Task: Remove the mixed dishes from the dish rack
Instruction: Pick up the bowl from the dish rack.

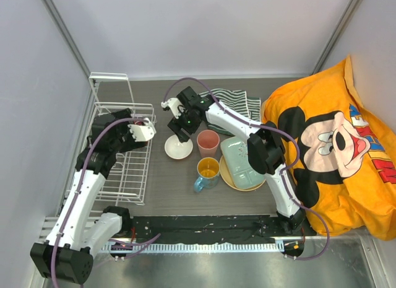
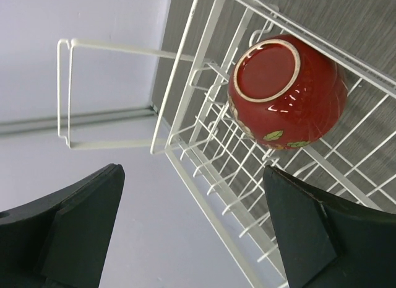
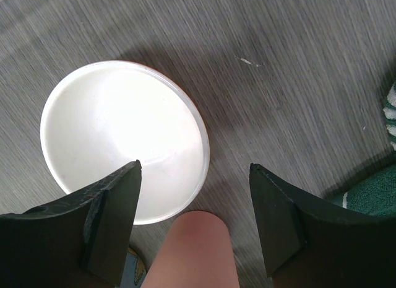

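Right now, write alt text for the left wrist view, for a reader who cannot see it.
A dark red bowl lies in the white wire dish rack, its base turned toward the camera. The left gripper hangs short of it, black jaws wide open at the bottom corners.

Dark red bowl (image 2: 288, 93) in rack (image 1: 130, 176), base showing, cream bowl (image 3: 117, 133) upright outside
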Motion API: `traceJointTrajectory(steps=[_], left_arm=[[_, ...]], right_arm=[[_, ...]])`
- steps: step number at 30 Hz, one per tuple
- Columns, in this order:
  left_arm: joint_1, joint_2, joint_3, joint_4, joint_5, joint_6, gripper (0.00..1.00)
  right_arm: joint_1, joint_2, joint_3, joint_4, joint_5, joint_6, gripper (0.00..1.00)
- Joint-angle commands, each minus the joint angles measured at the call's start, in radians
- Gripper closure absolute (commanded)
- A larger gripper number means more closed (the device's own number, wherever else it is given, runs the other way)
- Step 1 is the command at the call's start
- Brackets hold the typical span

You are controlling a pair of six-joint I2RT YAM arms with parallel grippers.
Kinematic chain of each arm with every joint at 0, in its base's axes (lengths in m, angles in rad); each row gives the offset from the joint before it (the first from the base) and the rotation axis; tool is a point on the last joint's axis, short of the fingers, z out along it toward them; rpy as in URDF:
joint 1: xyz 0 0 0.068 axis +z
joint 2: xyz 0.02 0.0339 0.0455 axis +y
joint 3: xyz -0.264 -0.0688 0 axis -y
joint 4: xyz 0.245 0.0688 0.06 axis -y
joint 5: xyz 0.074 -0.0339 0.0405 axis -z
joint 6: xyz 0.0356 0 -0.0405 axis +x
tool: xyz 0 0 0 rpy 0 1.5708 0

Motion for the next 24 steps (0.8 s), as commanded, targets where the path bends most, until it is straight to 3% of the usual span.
traceJointTrajectory(steps=[1, 12, 24], left_arm=[[0.005, -0.024, -0.032, 0.065, 0.121, 0.201, 0.00], [0.019, -0.098, -0.170, 0.039, 0.285, 0.497, 0.00], [0.033, -0.138, -0.273, -0.033, 0.354, 0.697, 0.00]], right_arm=[[0.007, -0.046, 0.005, 0.008, 0.018, -0.004, 0.25], [0.006, -0.041, -0.006, 0.008, 0.012, -0.018, 0.25], [-0.007, -0.044, -0.043, 0.012, -0.020, -0.035, 0.25]])
